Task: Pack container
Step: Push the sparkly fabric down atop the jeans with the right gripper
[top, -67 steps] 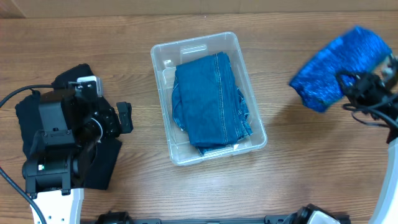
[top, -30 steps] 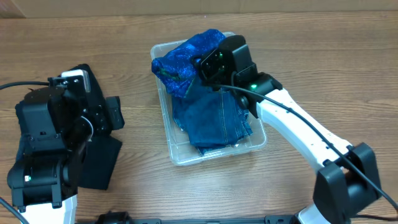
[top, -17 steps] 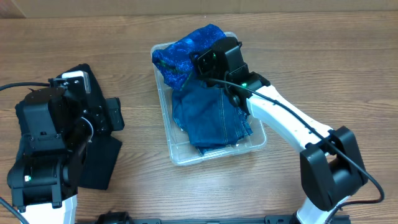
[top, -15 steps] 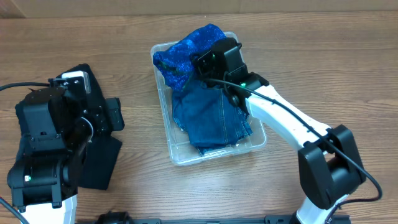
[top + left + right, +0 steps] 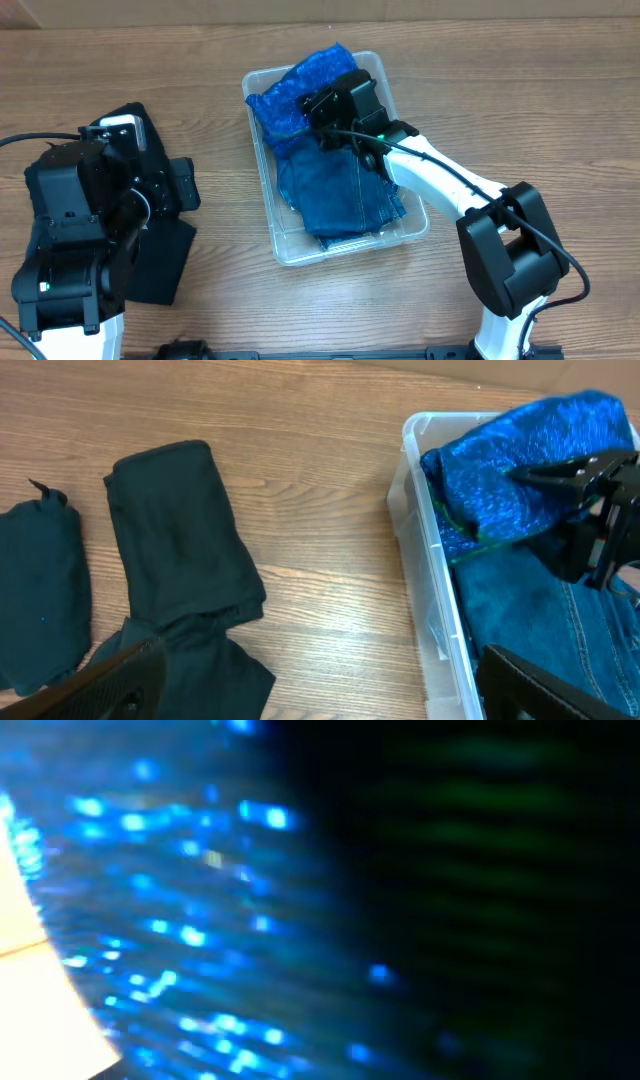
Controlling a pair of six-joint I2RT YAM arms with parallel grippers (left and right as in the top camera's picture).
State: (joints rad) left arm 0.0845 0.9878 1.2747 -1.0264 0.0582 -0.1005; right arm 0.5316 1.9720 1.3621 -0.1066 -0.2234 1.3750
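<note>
The right wrist view is all blur: blue glittery cloth (image 5: 150, 920), the right half dark, no fingers discernible. From overhead the right claw (image 5: 315, 108) hides its own jaws, and the cloth hides the far end of the jeans (image 5: 345, 195). The left arm (image 5: 80, 230) masks most of the dark garments (image 5: 165, 265) at the left edge of the desk (image 5: 520, 90).

**Left arm** (image 5: 75, 225): blocky black housings are sitting above a white base link (image 5: 95, 335). A small green lamp (image 5: 41, 287) is glowing low on the casing, and a black cable (image 5: 20, 152) is trailing from it. The left gripper (image 5: 322, 652) is showing matte black, wedge-shaped fingers (image 5: 110, 680).

**Right arm** (image 5: 435, 185): slim white links are alternating with black joints (image 5: 510, 250). A thin black wire (image 5: 425, 157) is running along the white shell, and a green light (image 5: 383, 137) is shining beside the black wrist housing (image 5: 345, 100).
</note>
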